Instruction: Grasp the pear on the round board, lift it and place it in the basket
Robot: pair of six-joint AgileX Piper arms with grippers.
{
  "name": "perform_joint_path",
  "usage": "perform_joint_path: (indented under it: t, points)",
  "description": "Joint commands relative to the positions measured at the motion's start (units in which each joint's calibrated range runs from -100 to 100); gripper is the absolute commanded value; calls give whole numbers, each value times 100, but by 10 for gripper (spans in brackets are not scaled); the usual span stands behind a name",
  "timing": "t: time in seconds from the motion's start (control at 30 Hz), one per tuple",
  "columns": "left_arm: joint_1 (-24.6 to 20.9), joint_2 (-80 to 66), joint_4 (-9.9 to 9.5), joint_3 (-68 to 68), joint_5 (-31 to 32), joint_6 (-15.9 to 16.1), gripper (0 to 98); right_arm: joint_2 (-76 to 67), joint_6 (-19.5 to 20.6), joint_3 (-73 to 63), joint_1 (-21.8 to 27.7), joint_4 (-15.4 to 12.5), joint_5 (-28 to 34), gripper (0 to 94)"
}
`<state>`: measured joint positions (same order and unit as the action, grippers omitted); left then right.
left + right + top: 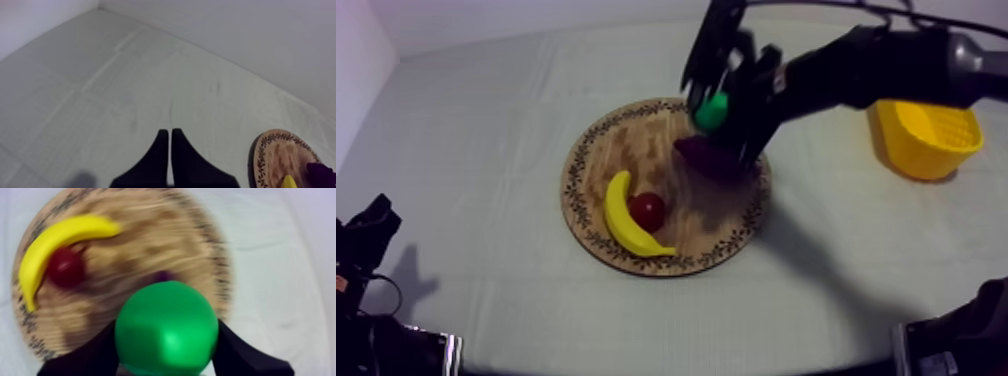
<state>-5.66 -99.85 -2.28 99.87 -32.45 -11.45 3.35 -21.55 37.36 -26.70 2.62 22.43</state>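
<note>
Gripping the pear [712,112] tight, right gripper [720,102] hangs over board [598,160] far side, above grapes [698,156], rdy for carry right to yellow basket [921,155]; left gripper [170,150] narrow & empty, idle near-left.

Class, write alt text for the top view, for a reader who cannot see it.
The right claw is shut on the pear over the far side of a round wooden board. A banana, a small red fruit and purple grapes lie on the board; the yellow basket stands apart on the right arm's side.
</note>
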Motion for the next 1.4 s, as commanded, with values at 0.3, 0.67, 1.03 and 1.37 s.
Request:
perform_joint_path:
  t: [0.3, 0.67, 1.03, 1.37]
  points:
    - [-2, 2, 0, 2, -5, 0, 1, -1239, 953, -614, 1931, 322, -344, 404]
    - [-2, 2, 0, 2, -5, 0, 1, -1105, 1092, -689, 3814, 177, -207, 420]
    - [-2, 2, 0, 2, -5, 0, 1, -583, 144, 284, 4166, -799, -360, 472]
    - [-2, 2, 0, 2, -5, 0, 1, -367, -455, 601, 4158, -1384, -467, 513]
